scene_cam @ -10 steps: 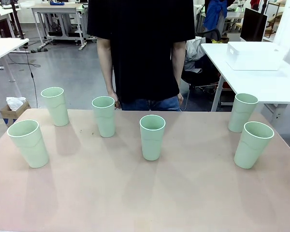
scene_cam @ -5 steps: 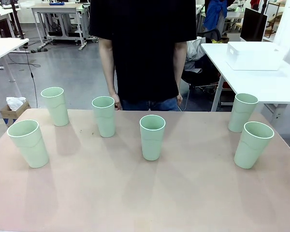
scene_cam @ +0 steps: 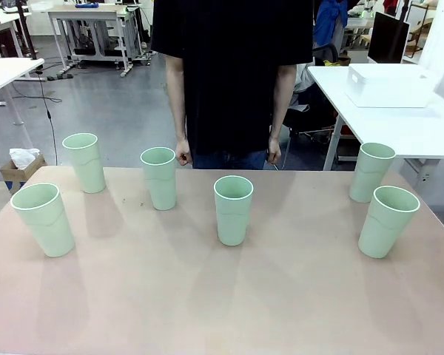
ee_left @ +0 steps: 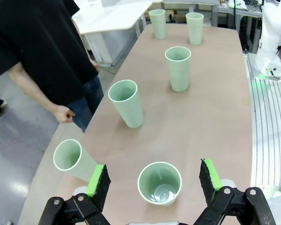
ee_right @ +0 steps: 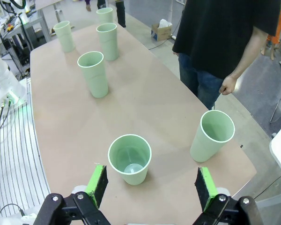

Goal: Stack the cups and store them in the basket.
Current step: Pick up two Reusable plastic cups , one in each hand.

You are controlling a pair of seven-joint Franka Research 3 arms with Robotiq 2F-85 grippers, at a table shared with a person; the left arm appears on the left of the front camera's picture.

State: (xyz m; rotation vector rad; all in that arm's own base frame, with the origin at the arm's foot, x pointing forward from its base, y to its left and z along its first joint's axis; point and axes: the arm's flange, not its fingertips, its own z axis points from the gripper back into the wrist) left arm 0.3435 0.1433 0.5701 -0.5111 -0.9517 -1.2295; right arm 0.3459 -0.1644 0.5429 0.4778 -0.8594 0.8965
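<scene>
Shifting sideways along the far edge over the last second, the person [scene_cam: 233, 74] now stands squarely behind the middle cup [scene_cam: 233, 209]. One fist [scene_cam: 183, 154] and the other fist [scene_cam: 274, 153] hang either side of it, clear of the table. None of the cups has moved in that time, so I judge the stacking has not begun: all six stand upright, rim up and apart.

Far left of the middle cup is the near-left cup [scene_cam: 43, 220]. In the left wrist view the left gripper [ee_left: 153, 179] hangs over it, jaws spread wide and holding nothing. Beyond that stands the back-left cup [scene_cam: 84, 163], then the inner-left cup [scene_cam: 159, 177], just left of the middle cup and a little farther back. Well right of the middle cup stand the back-right cup [scene_cam: 372, 171] and, nearer the robot, the near-right cup [scene_cam: 387, 221]. The right gripper [ee_right: 151, 183] hovers over that last one, fingers likewise wide apart and empty.

The basket [scene_cam: 391, 85] sits far beyond and right of the middle cup, on a separate white table [scene_cam: 429, 129], off the work surface altogether.

The tabletop [scene_cam: 222, 310] is a pale pinkish brown, matte, carrying nothing but cups. Behind it lies grey floor [scene_cam: 118, 111], with a cardboard box [scene_cam: 18, 170] far left of the middle cup and white workbenches farther back.
</scene>
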